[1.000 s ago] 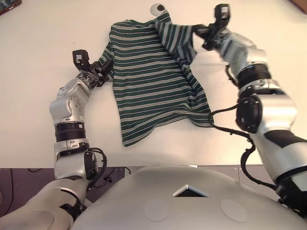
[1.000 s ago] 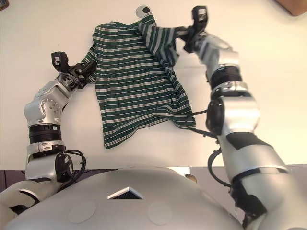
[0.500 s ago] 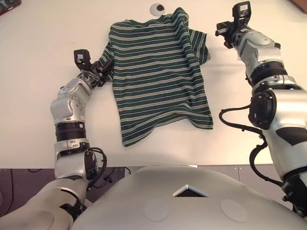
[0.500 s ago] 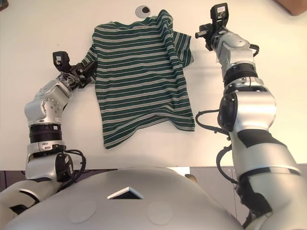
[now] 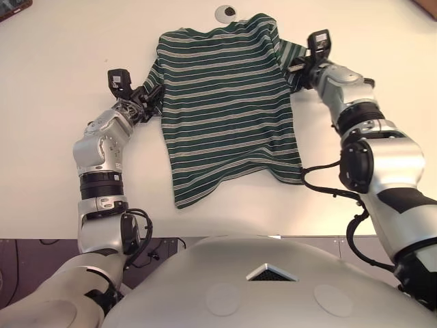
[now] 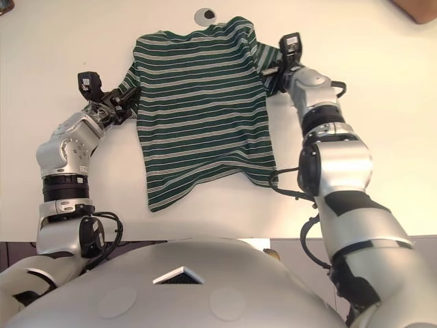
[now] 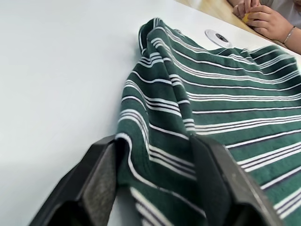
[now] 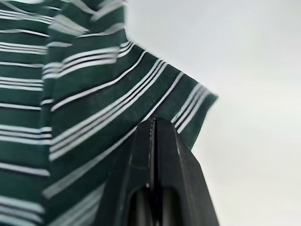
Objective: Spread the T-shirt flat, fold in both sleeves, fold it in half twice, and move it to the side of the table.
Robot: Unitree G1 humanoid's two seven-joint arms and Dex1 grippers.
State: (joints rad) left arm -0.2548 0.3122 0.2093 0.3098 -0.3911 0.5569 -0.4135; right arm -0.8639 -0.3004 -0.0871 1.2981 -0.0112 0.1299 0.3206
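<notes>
Left eye view had the T-shirt (image 5: 225,116) lying face up in the upper middle of the frame on the white table (image 5: 54,68). Its collar was toward the top edge, beside a small round disc (image 5: 224,11), and its hem toward the bottom.

My left gripper (image 5: 145,102) sat at the left sleeve, left of centre. In the left wrist view a bunched ridge of striped cloth ran between my fingers (image 7: 101,183), so I judged I was grasping that sleeve.

My right gripper (image 5: 298,66) was at the right sleeve, in the upper right. In the right wrist view its fingers were clenched together with the tips right at the sleeve's hem.

I judged the task to be early, somewhere in the spreading. The body lay mostly flat, but the hem ran crooked and rumpled toward the lower right, and neither sleeve was folded in. Both sleeve folds, the two halvings and the move to the side of the table were all left to do.

I could not tell whether a thin edge of cloth was pinched between my right fingertips or merely lay under them. The right sleeve was partly covered by that gripper, and I could not make out whether the puckered corner of the hem was doubled under.
</notes>
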